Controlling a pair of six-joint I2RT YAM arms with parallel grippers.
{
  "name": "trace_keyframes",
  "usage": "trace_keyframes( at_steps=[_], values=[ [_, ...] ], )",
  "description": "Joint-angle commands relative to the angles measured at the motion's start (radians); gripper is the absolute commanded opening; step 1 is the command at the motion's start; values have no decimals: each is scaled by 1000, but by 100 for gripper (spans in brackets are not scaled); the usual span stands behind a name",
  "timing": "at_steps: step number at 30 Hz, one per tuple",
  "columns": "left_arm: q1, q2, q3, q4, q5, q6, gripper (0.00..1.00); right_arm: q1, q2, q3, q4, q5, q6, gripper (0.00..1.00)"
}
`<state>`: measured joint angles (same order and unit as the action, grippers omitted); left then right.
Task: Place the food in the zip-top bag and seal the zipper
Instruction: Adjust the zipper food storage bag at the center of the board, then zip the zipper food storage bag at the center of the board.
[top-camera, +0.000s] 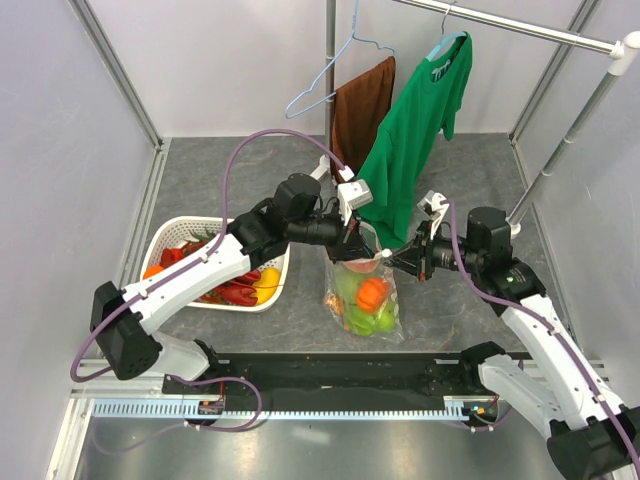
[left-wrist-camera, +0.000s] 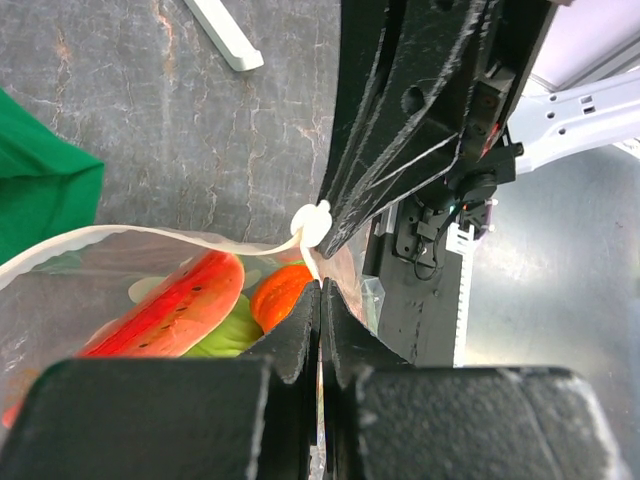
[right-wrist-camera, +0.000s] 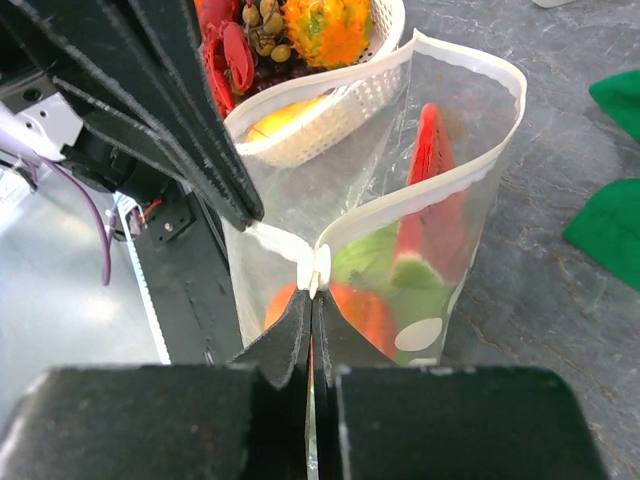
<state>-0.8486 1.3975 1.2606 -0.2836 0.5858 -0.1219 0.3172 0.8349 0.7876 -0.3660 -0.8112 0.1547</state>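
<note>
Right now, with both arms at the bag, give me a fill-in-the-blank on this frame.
The left gripper and right gripper are both shut on the mouth edge of the ___.
The red food inside it is a ___ slice.
More food sits in the white ___.
Missing: zip-top bag; watermelon; basket.

Upright zip-top bag (right-wrist-camera: 497, 88), food (right-wrist-camera: 430, 180) inside

Clear, glossy plastic zip-top bag (right-wrist-camera: 400, 240) — matt, mottled grey table (top-camera: 200, 175).
</note>
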Motion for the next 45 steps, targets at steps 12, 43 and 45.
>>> trace_keyframes(
  at_steps=[12,43,45],
  values=[
    [3,-82,48,-20,284,572,83,6,-82,53,-96,-29,-267,0],
    [-161,110,115,-31,115,792,47,23,-175,56,-240,-83,-563,0],
    [-161,112,115,-40,114,795,39,26,-181,58,-246,-85,-576,0]
  ],
)
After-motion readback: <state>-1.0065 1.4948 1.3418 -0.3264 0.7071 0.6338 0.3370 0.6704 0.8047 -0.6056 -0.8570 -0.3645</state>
